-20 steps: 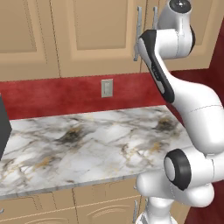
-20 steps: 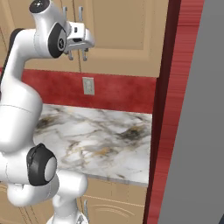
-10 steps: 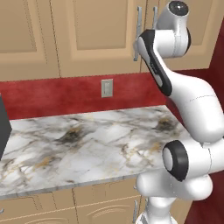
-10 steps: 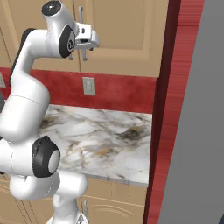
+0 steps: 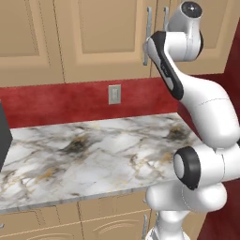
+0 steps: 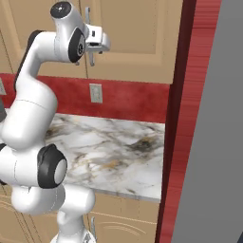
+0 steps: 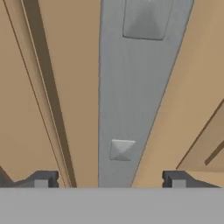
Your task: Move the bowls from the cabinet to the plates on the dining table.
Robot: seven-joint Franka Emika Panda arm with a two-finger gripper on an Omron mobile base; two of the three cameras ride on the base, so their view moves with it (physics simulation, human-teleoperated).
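Note:
The tan wall cabinet has its raised-panel doors closed, so the bowls are hidden. My gripper is raised against the door front at a long silver bar handle. In the hand view the gripper is open, and the handle runs up between the two fingertips, very close, with tan door panel on both sides. In the left base view the forearm covers the hand, beside two handles. The plates and the dining table are out of view.
A marble counter lies below the cabinet against a red backsplash with a wall outlet. A dark appliance stands at the counter's left end. A red wall edge and grey panel close off the right.
The arm has stretched up and forward, bringing the hand closer to the cabinet door and its handle. The doors have stayed closed.

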